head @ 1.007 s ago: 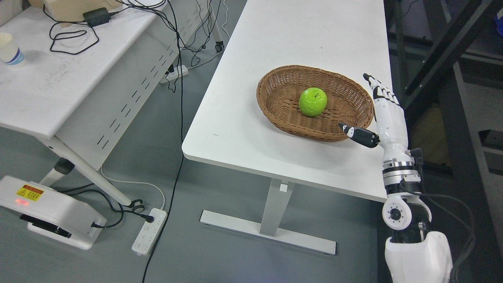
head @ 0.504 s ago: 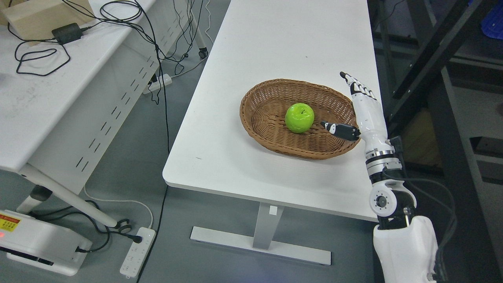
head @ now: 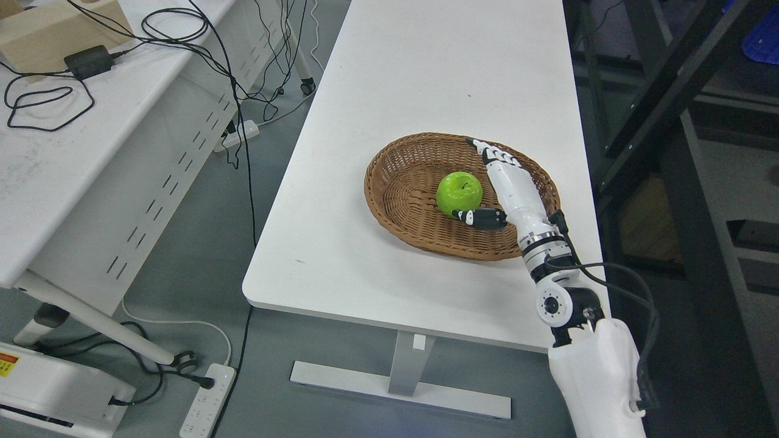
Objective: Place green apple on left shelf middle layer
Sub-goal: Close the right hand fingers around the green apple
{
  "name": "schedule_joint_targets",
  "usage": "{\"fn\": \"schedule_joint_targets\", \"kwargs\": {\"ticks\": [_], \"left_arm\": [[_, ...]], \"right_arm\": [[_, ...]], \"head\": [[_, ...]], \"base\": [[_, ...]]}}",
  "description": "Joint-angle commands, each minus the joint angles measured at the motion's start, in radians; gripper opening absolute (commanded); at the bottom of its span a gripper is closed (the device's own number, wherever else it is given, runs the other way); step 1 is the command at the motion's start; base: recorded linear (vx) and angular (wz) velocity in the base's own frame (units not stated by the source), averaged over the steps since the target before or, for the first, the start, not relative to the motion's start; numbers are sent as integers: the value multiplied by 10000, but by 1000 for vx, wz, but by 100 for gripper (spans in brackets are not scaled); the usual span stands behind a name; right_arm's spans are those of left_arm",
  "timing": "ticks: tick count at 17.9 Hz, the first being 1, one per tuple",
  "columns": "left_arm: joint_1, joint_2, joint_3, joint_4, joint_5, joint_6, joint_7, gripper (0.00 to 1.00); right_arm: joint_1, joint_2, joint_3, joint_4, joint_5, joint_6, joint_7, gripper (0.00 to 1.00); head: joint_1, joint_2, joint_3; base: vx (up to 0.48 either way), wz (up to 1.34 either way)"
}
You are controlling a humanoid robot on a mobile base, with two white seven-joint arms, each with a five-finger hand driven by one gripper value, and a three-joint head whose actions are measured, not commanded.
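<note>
The right hand (head: 508, 188) reaches over the near-right rim of the wicker basket (head: 401, 207), fingers extended and holding nothing, thumb touching the green apple (head: 459, 193) lying mid-basket. The basket sits toward the near right corner of the white table (head: 426, 79); the far tabletop beyond lies bare.
</note>
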Motion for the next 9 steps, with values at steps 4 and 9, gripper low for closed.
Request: {"fn": "schedule_joint_targets", "kwargs": {"ticks": [4, 9], "left_arm": [[-214, 175, 0, 0, -4, -6, -9, 100], [-214, 175, 0, 0, -4, -6, -9, 100]], "right_arm": [[-1065, 256, 1170, 2209, 304, 16, 132, 98], [-1557, 501, 1169, 2777, 304, 62, 147, 98]], "head": [[0, 0, 0], [0, 0, 0]], "base": [[12, -4], [0, 0]]}}
